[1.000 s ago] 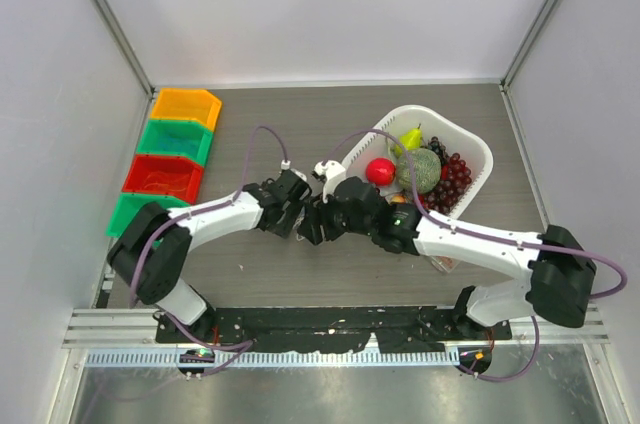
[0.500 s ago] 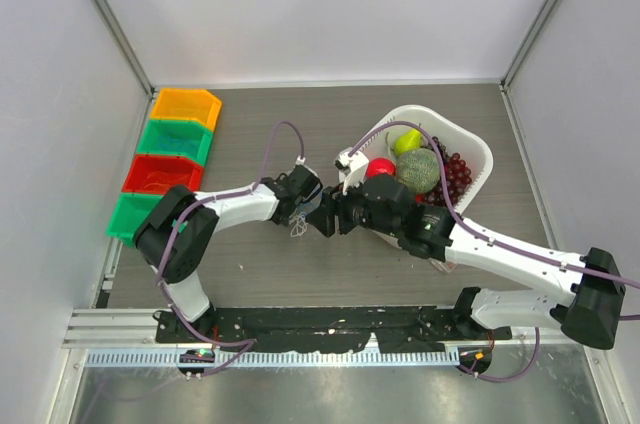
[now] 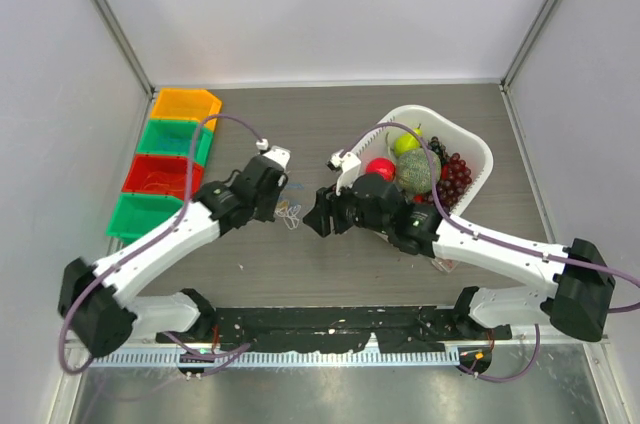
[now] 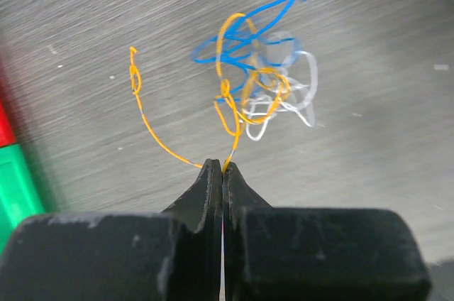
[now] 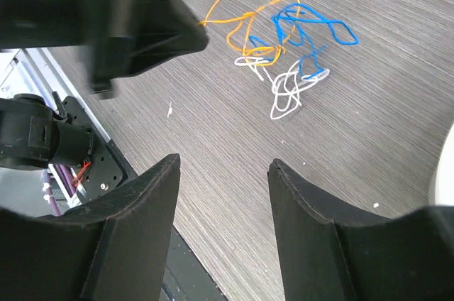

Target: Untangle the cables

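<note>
Pinching an orange strand of the cables (image 4: 259, 81) with the left gripper (image 4: 222, 167), jaws pressed tight together on it. Sitting near the middle of the table (image 3: 300, 124), between both grippers: blue, orange and white loops in one small knot. Hovering just beside it with the right gripper (image 5: 223, 166), jaws apart, gripping nothing. Toward the right edge, a white basket (image 3: 430, 111) of fruit (image 3: 420, 172); along the left edge, coloured bins (image 3: 175, 139).

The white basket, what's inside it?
Fruit: a red apple, a green melon, a yellow-green fruit and dark grapes. The right arm hides the near side of the basket.
</note>
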